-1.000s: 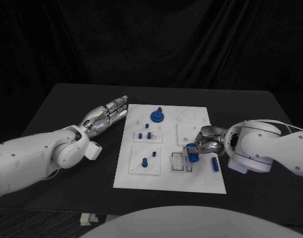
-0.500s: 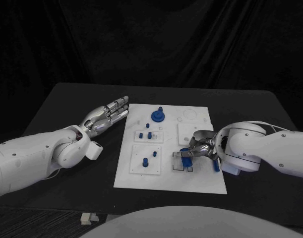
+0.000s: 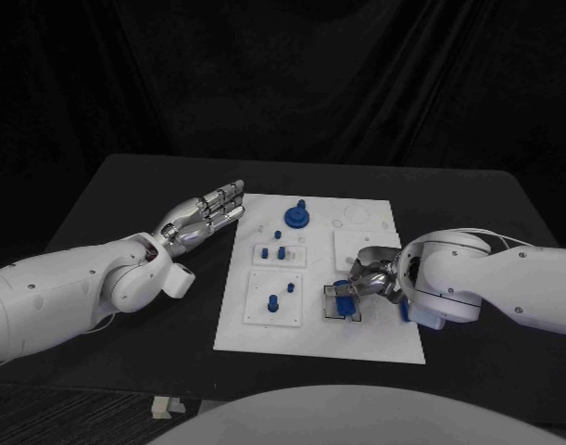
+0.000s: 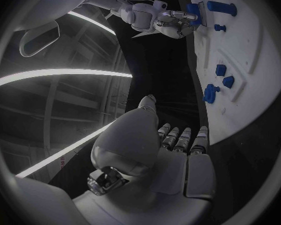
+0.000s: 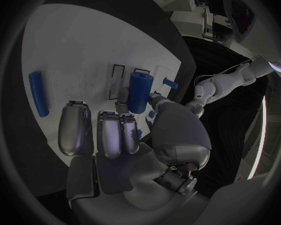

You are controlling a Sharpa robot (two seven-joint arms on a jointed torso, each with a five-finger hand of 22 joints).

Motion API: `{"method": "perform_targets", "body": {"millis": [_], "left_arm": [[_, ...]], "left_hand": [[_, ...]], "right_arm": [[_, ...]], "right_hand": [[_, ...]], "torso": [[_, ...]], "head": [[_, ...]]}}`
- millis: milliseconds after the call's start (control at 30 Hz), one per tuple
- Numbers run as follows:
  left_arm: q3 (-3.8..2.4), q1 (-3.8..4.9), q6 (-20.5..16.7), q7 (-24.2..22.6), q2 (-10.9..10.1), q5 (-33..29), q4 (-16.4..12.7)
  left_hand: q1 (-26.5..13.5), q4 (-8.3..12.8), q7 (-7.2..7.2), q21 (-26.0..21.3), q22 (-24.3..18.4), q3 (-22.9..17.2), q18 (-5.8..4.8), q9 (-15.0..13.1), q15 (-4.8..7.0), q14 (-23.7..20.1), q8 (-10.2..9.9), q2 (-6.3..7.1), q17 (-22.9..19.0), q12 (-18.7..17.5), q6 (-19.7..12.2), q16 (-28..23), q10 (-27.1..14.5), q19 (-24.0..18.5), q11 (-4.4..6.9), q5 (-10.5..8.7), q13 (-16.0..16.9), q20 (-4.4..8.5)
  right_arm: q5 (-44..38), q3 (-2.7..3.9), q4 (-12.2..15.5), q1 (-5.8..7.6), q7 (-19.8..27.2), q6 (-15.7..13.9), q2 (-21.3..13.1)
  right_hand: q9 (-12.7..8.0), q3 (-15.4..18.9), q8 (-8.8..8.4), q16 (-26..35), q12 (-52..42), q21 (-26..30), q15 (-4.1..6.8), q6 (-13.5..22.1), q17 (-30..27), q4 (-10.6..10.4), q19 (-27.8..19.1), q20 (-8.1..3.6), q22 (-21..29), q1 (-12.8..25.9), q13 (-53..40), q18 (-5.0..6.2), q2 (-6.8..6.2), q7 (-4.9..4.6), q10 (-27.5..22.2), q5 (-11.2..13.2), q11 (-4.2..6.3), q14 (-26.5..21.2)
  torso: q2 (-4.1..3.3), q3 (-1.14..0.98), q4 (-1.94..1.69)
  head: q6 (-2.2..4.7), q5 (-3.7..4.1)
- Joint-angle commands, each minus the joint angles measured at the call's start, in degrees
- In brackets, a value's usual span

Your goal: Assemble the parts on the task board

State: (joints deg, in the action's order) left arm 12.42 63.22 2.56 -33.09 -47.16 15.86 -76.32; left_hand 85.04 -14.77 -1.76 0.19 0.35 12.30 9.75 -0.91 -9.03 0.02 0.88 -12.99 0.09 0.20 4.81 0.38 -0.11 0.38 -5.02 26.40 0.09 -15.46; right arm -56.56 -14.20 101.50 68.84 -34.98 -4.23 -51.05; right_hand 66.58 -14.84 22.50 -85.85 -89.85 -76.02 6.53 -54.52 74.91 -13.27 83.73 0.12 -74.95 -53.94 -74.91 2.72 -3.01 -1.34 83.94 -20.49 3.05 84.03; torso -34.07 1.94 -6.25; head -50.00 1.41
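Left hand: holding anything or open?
Open. The left hand lies at the task board's left edge with fingers extended and nothing in them; the left wrist view shows the same.

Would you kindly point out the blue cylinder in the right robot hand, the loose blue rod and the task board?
blue cylinder (image 5: 140, 91), right wrist view, its side.
loose blue rod (image 5: 38, 93), right wrist view, mid-length.
task board (image 3: 363, 345), head view, bare near corner.

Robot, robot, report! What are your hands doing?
Right hand holds blue cylinder over task board. Left hand open beside board. Nothing in the way.
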Motion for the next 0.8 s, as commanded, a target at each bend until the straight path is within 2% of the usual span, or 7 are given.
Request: {"method": "perform_targets", "body": {"millis": [33, 67, 100, 267, 567, 767, 800], "left_arm": [[-0.06, -0.06, 0.9, -0.4, 0.2, -0.3, 0.0], [-0.06, -0.06, 0.9, -0.3, 0.2, -0.3, 0.0], [-0.06, -0.06, 1.0, -0.3, 0.2, -0.3, 0.0], [-0.06, -0.06, 1.1, -0.2, 0.2, -0.3, 0.1], [-0.06, -0.07, 1.4, 0.0, 0.3, -0.3, 0.2], [-0.06, -0.07, 1.5, 0.2, 0.3, -0.3, 0.3], [-0.06, -0.07, 1.5, 0.2, 0.3, -0.3, 0.3]], "left_hand": [[0.4, 0.3, -0.5, 0.1, 0.1, 0.0, 0.51, -0.1, -0.31, 0.0, 0.2, 0.0, -0.1, -0.2, 0.0, -0.4, 0.1, -0.1, 0.29, 0.23, -0.1, -0.27], [0.4, 0.3, -0.5, 0.1, 0.1, 0.0, 0.51, -0.1, -0.31, 0.0, 0.2, 0.0, -0.1, -0.2, 0.0, -0.4, 0.1, -0.1, 0.29, 0.23, -0.1, -0.27], [0.4, 0.3, -0.5, 0.1, 0.1, 0.0, 0.51, -0.1, -0.31, 0.0, 0.2, 0.0, -0.1, -0.2, 0.0, -0.4, 0.1, -0.1, 0.29, 0.23, -0.1, -0.27], [0.4, 0.4, -0.61, 0.1, 0.1, -0.1, 0.5, -0.1, -0.44, 0.0, 0.2, -0.04, -0.1, -0.2, 0.0, -0.4, 0.1, -0.1, 0.3, 0.26, -0.1, -0.32], [0.4, 0.4, -0.61, 0.1, 0.1, -0.1, 0.5, -0.1, -0.44, 0.0, 0.2, -0.04, -0.1, -0.2, 0.0, -0.4, 0.1, -0.1, 0.3, 0.26, -0.1, -0.32], [0.4, 0.4, -0.61, 0.1, 0.1, -0.1, 0.5, -0.1, -0.44, 0.0, 0.2, -0.04, -0.1, -0.2, 0.0, -0.4, 0.1, -0.1, 0.3, 0.26, -0.1, -0.32], [0.4, 0.4, -0.61, 0.1, 0.1, -0.1, 0.5, -0.1, -0.44, 0.0, 0.2, -0.04, -0.1, -0.2, 0.0, -0.4, 0.1, -0.1, 0.3, 0.26, -0.1, -0.32]], "right_arm": [[0.2, 0.01, -0.1, -0.2, -1.0, 1.2, 0.1], [0.2, 0.01, -0.1, -0.22, -1.0, 1.3, 0.1], [0.2, 0.01, -0.2, -0.23, -0.9, 1.5, 0.2], [0.2, 0.01, -0.4, -0.32, -0.9, 1.9, 0.3], [0.2, 0.01, -0.6, -0.52, -0.9, 2.1, 0.4], [0.2, 0.01, -0.6, -0.6, -0.6, 1.9, 0.4], [0.2, 0.01, -0.6, -0.6, -0.5, 1.8, 0.4]], "right_hand": [[-0.1, 1.0, -0.42, 0.5, -0.1, 0.4, -0.56, 0.4, 5.2, -0.4, -0.2, 0.38, -10.1, 0.8, -15.1, 0.79, 0.03, -0.03, 6.1, 1.6, -0.42, 4.0], [-0.2, 1.2, -0.46, 0.5, -0.1, 0.5, -0.57, 0.4, 5.2, -0.5, -0.2, 0.39, -10.1, 0.9, -15.1, 0.79, 0.05, -0.04, 6.1, 2.0, -0.44, 4.0], [-0.3, 2.1, -0.57, 0.6, -0.1, 0.9, -0.61, 0.4, 4.9, -1.2, -0.3, 0.43, -10.0, 1.9, -15.1, 0.86, -0.01, -0.09, 6.1, 4.6, -0.48, 4.0], [-0.4, 4.3, -0.69, 0.7, -0.1, 1.5, -0.64, 0.4, 4.8, -2.6, -0.3, 0.47, -9.9, 3.6, -15.1, 0.94, 0.12, -0.14, 6.1, 10.6, -0.52, 4.0], [-0.4, 7.6, -0.77, 0.7, -0.1, 1.9, -0.68, 0.6, 4.8, -3.2, -0.2, 0.5, -9.9, 5.7, -15.1, 0.97, 1.07, -0.21, 6.1, 14.7, -0.6, 4.1], [-0.4, 9.1, -0.75, 0.7, -0.1, 2.0, -0.71, 0.7, 4.8, -3.3, -0.1, 0.52, -9.9, 7.0, -15.1, 0.97, 1.46, -0.25, 6.1, 16.1, -0.63, 4.1], [-0.4, 10.0, -0.68, 0.6, -0.1, 2.0, -0.71, 0.7, 5.0, -3.4, -0.1, 0.54, -9.9, 7.7, -15.1, 0.96, 1.48, -0.23, 6.1, 17.0, -0.65, 4.1]], "torso": [[0.06, -0.01, -0.01], [0.08, -0.02, 0.01], [0.08, -0.02, 0.04], [0.12, -0.04, -0.02], [0.14, -0.04, 0.0], [0.12, -0.04, 0.05], [0.12, -0.05, 0.04]], "head": [[0.0, -0.15], [0.0, -0.17], [0.0, -0.19], [0.0, -0.23], [0.0, -0.32], [0.0, -0.49], [0.0, -0.5]]}}
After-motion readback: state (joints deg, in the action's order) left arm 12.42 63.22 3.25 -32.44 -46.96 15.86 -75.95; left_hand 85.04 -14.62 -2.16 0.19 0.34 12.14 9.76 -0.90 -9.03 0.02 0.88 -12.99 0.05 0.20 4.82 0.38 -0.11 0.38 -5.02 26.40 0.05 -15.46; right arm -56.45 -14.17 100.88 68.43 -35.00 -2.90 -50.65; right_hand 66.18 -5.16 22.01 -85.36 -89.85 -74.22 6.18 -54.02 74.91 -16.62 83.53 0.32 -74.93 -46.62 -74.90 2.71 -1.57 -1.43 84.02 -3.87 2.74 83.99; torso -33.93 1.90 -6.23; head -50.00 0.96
